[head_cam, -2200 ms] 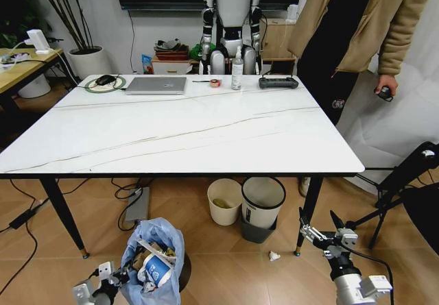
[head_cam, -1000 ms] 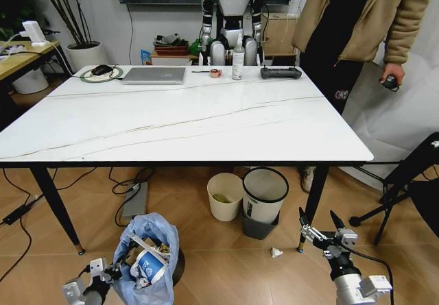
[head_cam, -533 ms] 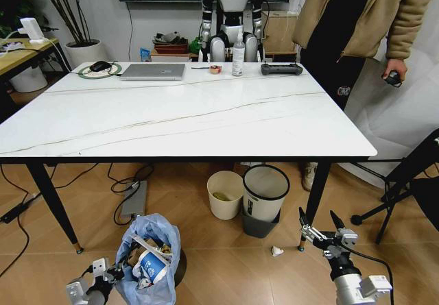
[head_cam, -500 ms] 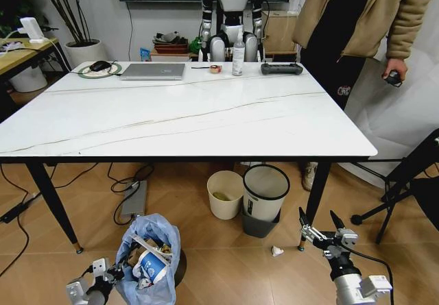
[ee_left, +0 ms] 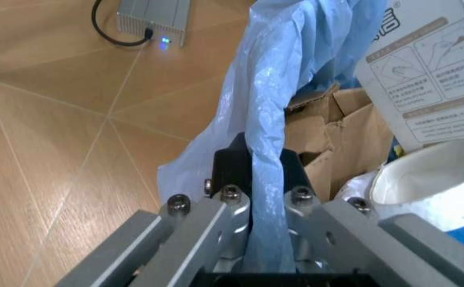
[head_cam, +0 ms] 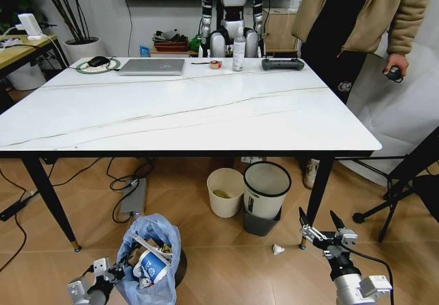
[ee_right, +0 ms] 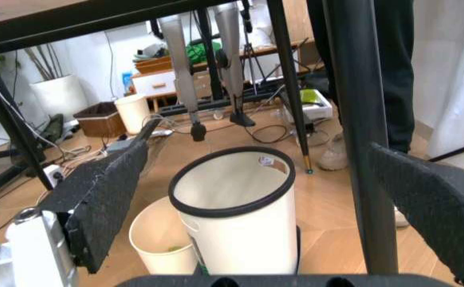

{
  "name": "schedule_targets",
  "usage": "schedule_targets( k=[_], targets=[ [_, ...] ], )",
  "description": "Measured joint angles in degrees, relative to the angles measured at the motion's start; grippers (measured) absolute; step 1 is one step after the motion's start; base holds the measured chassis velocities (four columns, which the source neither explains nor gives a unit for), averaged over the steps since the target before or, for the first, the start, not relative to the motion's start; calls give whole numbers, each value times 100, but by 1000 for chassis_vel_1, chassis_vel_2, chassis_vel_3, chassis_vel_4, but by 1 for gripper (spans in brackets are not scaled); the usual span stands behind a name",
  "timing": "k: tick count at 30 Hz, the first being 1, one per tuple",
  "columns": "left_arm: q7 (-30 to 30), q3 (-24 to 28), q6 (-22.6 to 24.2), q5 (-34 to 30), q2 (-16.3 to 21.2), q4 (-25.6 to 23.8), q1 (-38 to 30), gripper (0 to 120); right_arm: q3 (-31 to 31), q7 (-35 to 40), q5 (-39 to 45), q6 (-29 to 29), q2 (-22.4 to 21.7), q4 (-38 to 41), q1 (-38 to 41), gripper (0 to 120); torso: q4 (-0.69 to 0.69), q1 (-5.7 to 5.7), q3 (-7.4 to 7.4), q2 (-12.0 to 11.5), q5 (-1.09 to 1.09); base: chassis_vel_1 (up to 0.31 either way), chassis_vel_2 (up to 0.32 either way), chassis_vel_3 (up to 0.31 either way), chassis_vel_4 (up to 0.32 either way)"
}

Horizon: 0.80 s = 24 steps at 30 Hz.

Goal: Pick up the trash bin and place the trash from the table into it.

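Head view: the trash bin (head_cam: pixel 152 258) stands on the wooden floor in front of the surface (head_cam: pixel 185 113), close to the robot's left side. Its light-blue liner is crinkled and slack, and the trash (head_cam: pixel 147 260) inside (brown cardboard, a printed white box, a blue paper cup) fills it to the rim. The left pincer (head_cam: pixel 110 278) sits low at the bin's near-left edge, touching the liner. The right pincer (head_cam: pixel 317 224) hangs low on the right, well apart from the bin, fingers spread and holding nothing.

Left wrist view: the left pincer (ee_left: pixel 260 197) is pressed together on a fold of the bin liner (ee_left: pixel 276 119), with the film running straight down between its fingers. Cardboard (ee_left: pixel 339 140) and the paper cup (ee_left: pixel 423 185) lie just beside the pinch, inside the bin. Judgement: the load looks light, mostly paper and card, but the film is thin, soft and slippery; a hold on film alone could slip or tear. A better hold would take the rigid rim together with the liner, and the bin should stay upright since it is brimful.

Right wrist view: the right pincer (ee_right: pixel 288 197) has its two dark fingers wide apart, facing the white bin with black rim (ee_right: pixel 236 215) and the cream bin (ee_right: pixel 164 242) under the surface.
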Motion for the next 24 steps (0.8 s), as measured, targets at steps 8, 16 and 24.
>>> schedule_targets(
  k=[8, 16, 24],
  targets=[
    [-3, 0, 2, 16, -6, 25, -3, 0, 0, 0, 0, 0, 0, 0, 0, 100, 0, -71, -109, -180, 0, 0, 0, 0, 0],
    [-39, 18, 40, -54, 6, 241, -109, 0, 0, 0, 0, 0, 0, 0, 0, 100, 0, -148, -230, -379, 0, 0, 0, 0, 0],
    [-71, 25, 58, -89, -9, 411, -181, 0, 0, 0, 0, 0, 0, 0, 0, 100, 0, -216, -342, -560, 0, 0, 0, 0, 0]
  ],
)
